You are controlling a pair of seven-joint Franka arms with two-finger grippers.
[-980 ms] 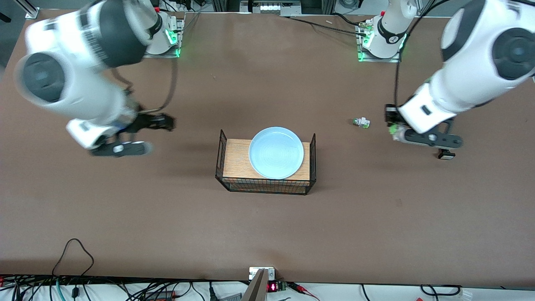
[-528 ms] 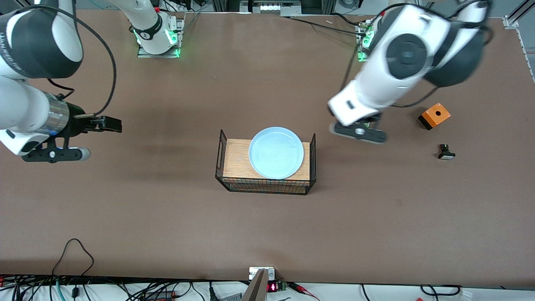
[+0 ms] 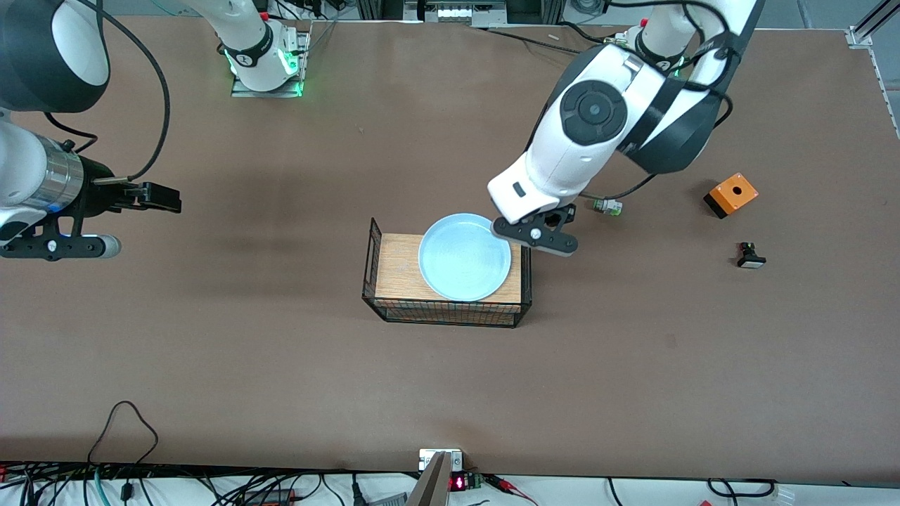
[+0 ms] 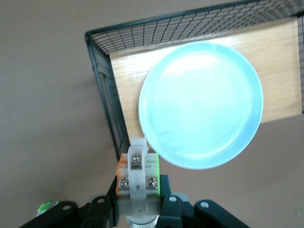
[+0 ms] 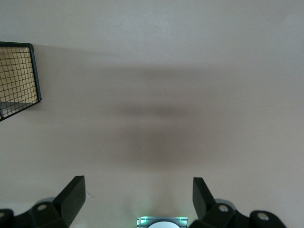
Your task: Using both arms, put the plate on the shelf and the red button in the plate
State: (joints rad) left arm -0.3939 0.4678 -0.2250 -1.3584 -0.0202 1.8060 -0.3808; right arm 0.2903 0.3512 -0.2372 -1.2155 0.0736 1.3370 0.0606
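So from the front, the plate (image 3: 465, 257) sat on the wood-topped wire rack (image 3: 396, 269) mid-surface, with the left gripper (image 3: 538, 237) hanging over the rim at the left arm's end. A green-capped switch (image 3: 607, 206), orange box (image 3: 732, 194) and black switch (image 3: 750, 256) lay toward that end too. The left wrist view had the fingers (image 4: 170, 212) pinching the red button (image 4: 137, 173) by its body. The right wrist view showed the right gripper (image 5: 138, 197) with fingers spread over bare surface (image 5: 190, 71), waiting.

Pale blue plate (image 3: 464, 257), black wire rack (image 3: 446, 273) w/ wood top, orange box (image 3: 732, 194).
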